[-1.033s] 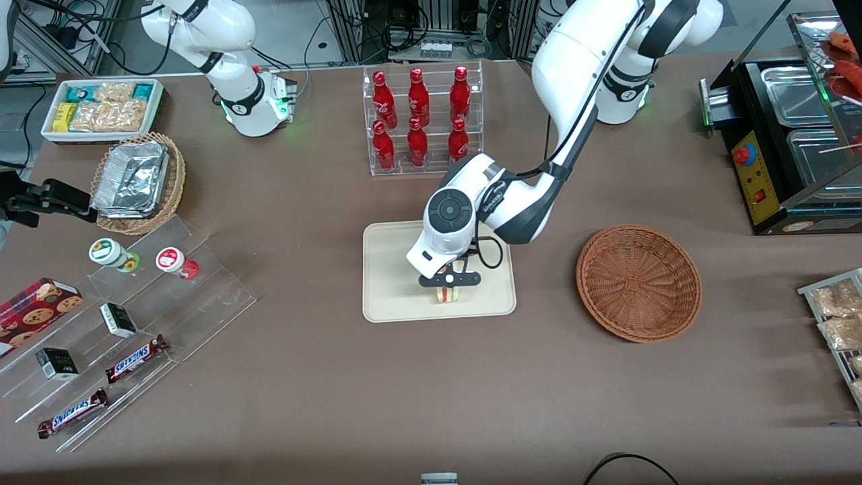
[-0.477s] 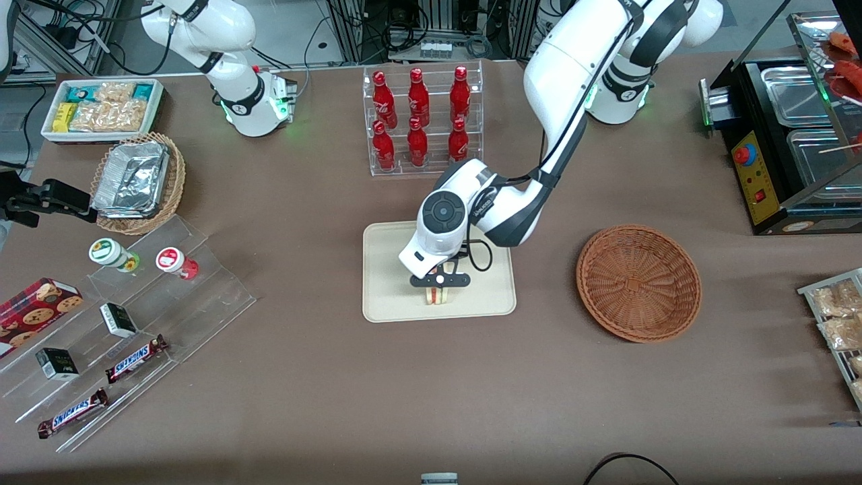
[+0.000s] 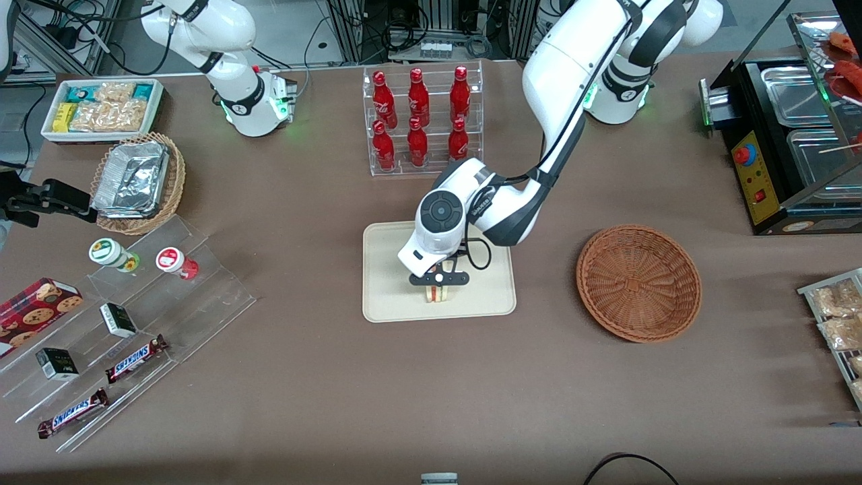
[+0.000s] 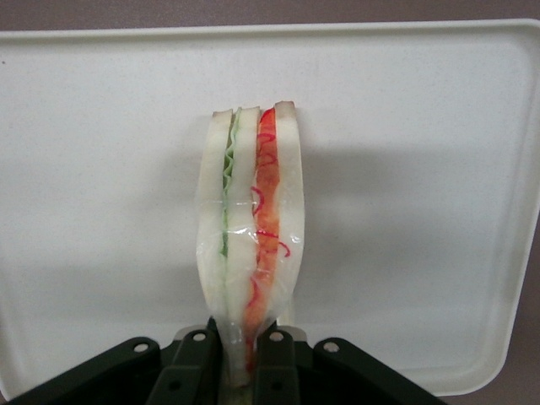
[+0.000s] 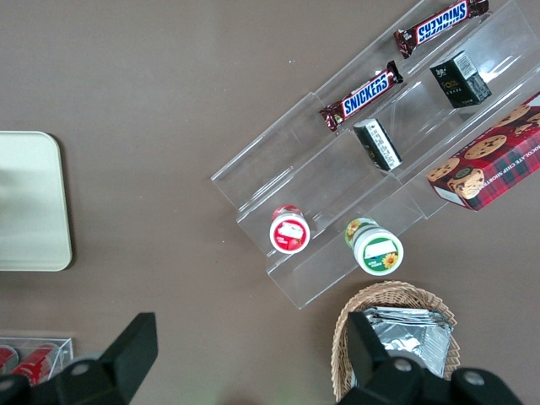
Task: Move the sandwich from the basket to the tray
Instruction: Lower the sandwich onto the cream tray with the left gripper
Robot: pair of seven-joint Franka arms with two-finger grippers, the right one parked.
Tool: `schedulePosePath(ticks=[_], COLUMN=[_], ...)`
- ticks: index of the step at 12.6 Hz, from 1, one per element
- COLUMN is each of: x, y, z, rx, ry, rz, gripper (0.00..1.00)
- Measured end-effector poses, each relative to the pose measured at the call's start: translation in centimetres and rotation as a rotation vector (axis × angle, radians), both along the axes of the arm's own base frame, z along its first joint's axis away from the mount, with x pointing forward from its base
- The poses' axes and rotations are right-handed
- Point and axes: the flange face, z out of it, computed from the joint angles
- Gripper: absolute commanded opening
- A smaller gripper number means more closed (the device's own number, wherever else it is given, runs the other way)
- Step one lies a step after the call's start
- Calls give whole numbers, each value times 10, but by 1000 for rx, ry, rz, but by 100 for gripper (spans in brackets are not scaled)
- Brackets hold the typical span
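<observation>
The gripper (image 3: 439,291) is low over the tray (image 3: 390,300), on the part of it nearer the front camera, its jaws pinching the sandwich (image 3: 439,294) between them. In the wrist view the two dark fingers (image 4: 194,363) clamp the pale bread wedge (image 4: 251,236) at one end, the green and red filling stripes running along its cut edge, with the tray (image 4: 422,169) spread beneath it. The woven basket (image 3: 638,281) sits on the table beside the tray, toward the working arm's end, well apart from the sandwich.

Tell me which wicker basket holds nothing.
The reddish-brown basket toward the working arm's end; the tan one holds foil containers. The end effector grips the sandwich over the tray.
</observation>
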Motion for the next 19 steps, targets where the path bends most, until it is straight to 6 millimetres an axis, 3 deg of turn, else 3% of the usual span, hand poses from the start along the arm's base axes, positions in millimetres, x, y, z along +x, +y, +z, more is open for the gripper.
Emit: schedulePosePath(ticks=[4,5,6,7,11,14,16,19], x=[0,-1,-1,-1,-1,3,6,9], y=[0,0,0,0,-1,-3,-3,2], z=[-2,-3,-4,-4,-3,10,39,100], rx=[7,8,9,10,8,1,8,5], ry=[5,6,7,7,6,-1,5,-3], rz=[25,30,32,33,36,37,33,29], gripper=[2,31,79,100,100,100,100,100])
